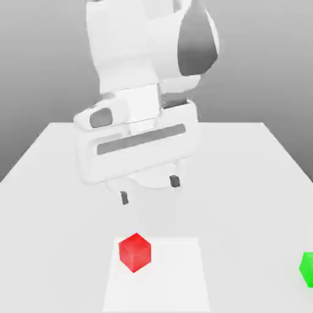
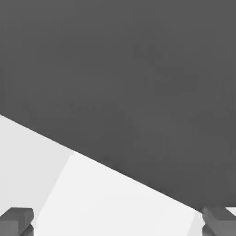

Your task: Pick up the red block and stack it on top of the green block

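On white table (image 1: pixel 257 159): red block (image 1: pixel 135 251) seen resting on paler square patch, untouched. Green block (image 1: pixel 307 269) seen well apart at exterior view's right edge. Gripper (image 1: pixel 150 189) held above and behind red block, fingers spread wide, empty. Nothing done yet; grasp, lift, stacking all judged left.

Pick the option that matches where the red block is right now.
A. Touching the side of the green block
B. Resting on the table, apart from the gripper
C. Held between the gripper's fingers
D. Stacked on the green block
B. In the exterior view the red block sits on the white table, with the open gripper above it and clear of it, and the green block far off at the exterior view's right edge.
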Controlling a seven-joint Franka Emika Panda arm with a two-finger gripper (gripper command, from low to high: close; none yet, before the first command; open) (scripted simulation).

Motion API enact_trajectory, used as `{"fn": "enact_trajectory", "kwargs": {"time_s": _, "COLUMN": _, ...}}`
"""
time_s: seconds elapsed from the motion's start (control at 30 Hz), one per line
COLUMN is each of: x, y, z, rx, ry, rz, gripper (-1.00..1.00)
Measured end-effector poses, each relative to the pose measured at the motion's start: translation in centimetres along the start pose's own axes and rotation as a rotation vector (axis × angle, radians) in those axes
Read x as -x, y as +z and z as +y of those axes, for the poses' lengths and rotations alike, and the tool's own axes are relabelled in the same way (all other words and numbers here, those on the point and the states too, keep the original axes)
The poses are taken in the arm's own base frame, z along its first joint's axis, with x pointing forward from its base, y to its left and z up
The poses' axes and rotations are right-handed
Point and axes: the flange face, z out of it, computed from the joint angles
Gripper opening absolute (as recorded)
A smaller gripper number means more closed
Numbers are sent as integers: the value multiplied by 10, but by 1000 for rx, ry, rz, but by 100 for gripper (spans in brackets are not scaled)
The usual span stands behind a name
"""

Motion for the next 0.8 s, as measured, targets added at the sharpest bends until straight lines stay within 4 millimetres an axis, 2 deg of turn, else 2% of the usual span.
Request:
{"fn": "enact_trajectory", "kwargs": {"time_s": 0.17, "x": 31, "y": 54, "z": 24, "rx": 90, "ry": -108, "rz": -82, "gripper": 0}}
{"fn": "enact_trajectory", "kwargs": {"time_s": 0.3, "x": 55, "y": 81, "z": 48, "rx": 167, "ry": -190, "rz": -131, "gripper": 0}}
{"fn": "enact_trajectory", "kwargs": {"time_s": 0.4, "x": 55, "y": 86, "z": 60, "rx": 186, "ry": -193, "rz": -130, "gripper": 0}}
{"fn": "enact_trajectory", "kwargs": {"time_s": 0.5, "x": 53, "y": 94, "z": 52, "rx": 188, "ry": -223, "rz": -125, "gripper": 0}}
{"fn": "enact_trajectory", "kwargs": {"time_s": 0.8, "x": 55, "y": 124, "z": 58, "rx": 190, "ry": -225, "rz": -123, "gripper": 0}}
